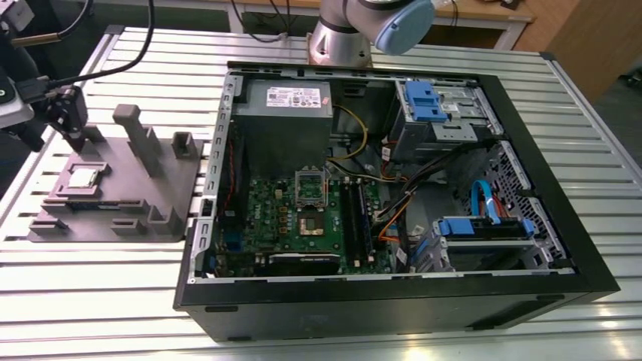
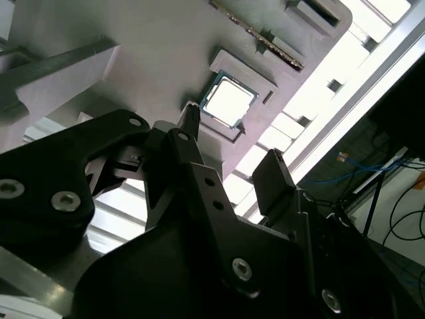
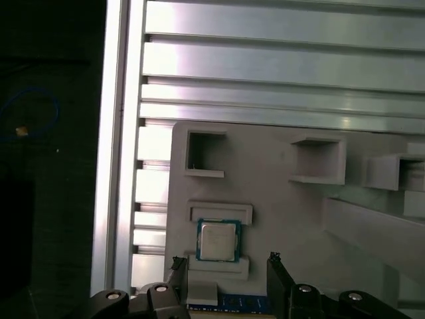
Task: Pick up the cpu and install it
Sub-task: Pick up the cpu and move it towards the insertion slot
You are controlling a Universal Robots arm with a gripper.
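The cpu [image 1: 80, 177] is a small silvery square chip lying flat in a recess of the grey holder block [image 1: 150, 197], at the exterior view's left, outside the computer case. In both wrist views it shows as a bright square with a greenish edge [image 3: 218, 240] [image 2: 228, 101]. My gripper [image 1: 71, 129] hangs above the holder, a little beyond the chip. Its two dark fingers stand open, one fingertip [image 3: 176, 266] on each side of the chip's line, with nothing between them [image 3: 226, 262].
The open computer case [image 1: 542, 150] lies at the exterior view's right, with the green motherboard [image 1: 301, 226] and its raised silver socket bracket [image 1: 310, 186]. A grey power supply [image 1: 286, 105] sits at the back. Upright pegs [image 1: 135, 135] rise from the holder. The table is ribbed aluminium [image 1: 101, 301].
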